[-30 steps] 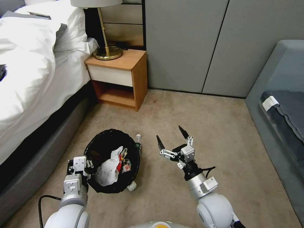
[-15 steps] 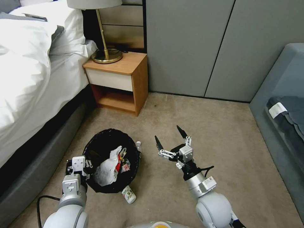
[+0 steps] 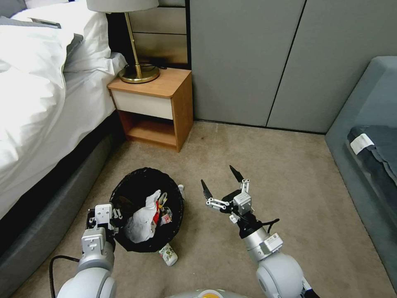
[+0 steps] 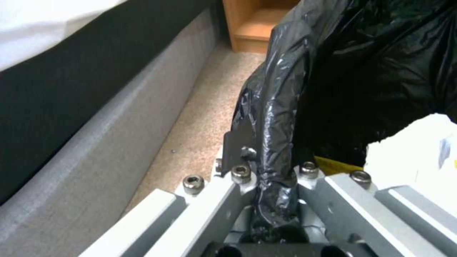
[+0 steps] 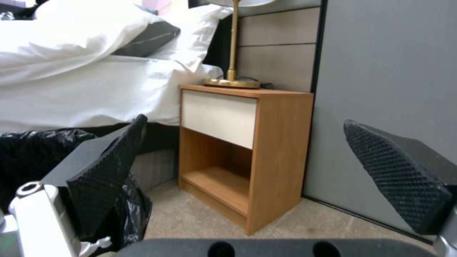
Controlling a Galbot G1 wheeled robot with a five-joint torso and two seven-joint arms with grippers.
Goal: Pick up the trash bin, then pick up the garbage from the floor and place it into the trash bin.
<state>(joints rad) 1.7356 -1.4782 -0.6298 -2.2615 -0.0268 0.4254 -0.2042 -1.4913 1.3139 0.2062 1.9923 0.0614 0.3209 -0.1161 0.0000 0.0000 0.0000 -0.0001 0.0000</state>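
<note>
The trash bin (image 3: 140, 184), round and lined with a black bag, is on the left of the carpet in the head view. Inside it lie white tissue (image 3: 142, 221) and red and yellow wrappers (image 3: 162, 212). My left gripper (image 3: 112, 221) is shut on the bin's left rim. In the left wrist view the bagged rim (image 4: 274, 117) is pinched between that gripper's fingers (image 4: 240, 142). My right gripper (image 3: 221, 182) hangs open and holds nothing, just right of the bin. A small bottle (image 3: 168, 254) lies on the floor at the bin's near edge. Another bottle (image 3: 181, 190) stands against its right side.
A wooden nightstand (image 3: 155, 107) with a brass lamp (image 3: 138, 70) stands behind the bin. The bed (image 3: 37, 107) runs along the left. Grey cabinet doors (image 3: 264, 62) close off the back, and a grey sofa (image 3: 368, 136) is at the right. Bare carpet (image 3: 281, 178) lies around the right gripper.
The whole picture has shifted, so the camera moved. The small bottle at the bin's near edge now shows more. The left gripper still holds the rim and the right gripper stays open.
</note>
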